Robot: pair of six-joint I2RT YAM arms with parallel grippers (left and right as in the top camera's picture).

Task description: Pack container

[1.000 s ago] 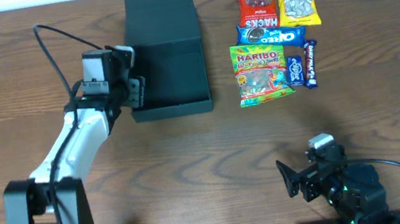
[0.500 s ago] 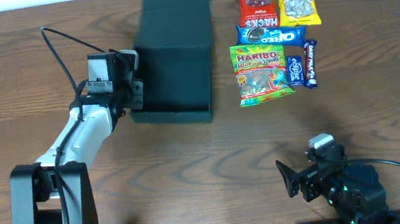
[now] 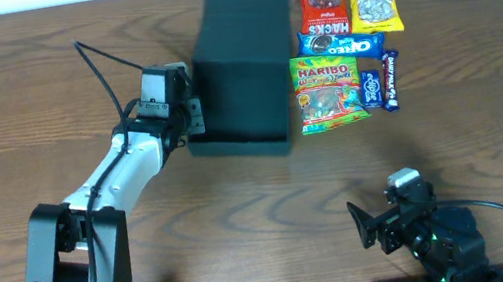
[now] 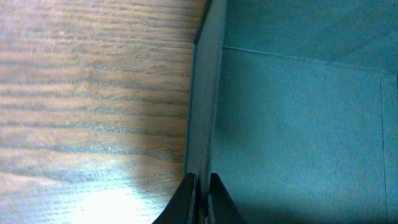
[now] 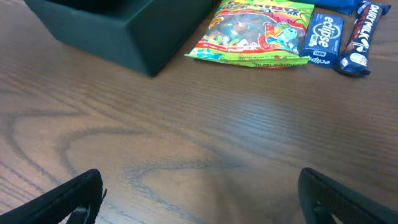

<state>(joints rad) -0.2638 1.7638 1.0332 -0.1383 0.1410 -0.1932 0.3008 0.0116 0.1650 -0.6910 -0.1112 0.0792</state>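
Observation:
The container (image 3: 241, 72) is a dark teal box with its flap lid at the back, slightly turned, right next to the snack packets. My left gripper (image 3: 195, 117) is shut on the box's left wall. In the left wrist view the two fingers pinch the thin wall (image 4: 202, 112) at my left gripper (image 4: 203, 186), with wood on the left and the box's inside on the right. My right gripper (image 3: 371, 223) rests near the front edge, open, with nothing between its fingers (image 5: 68, 199). The container's near corner (image 5: 124, 25) shows in the right wrist view.
To the right of the box lie a Haribo bag (image 3: 328, 91), an Oreo pack (image 3: 343, 44), a red packet (image 3: 322, 1), a yellow packet (image 3: 373, 0), an Eclipse pack (image 3: 372, 89) and a chocolate bar (image 3: 391, 78). The Haribo bag (image 5: 258, 31) lies ahead of my right gripper.
My left gripper closed on the box's left wall and has slid the container to the right, up to the snacks, turning it slightly. The right arm has not moved.

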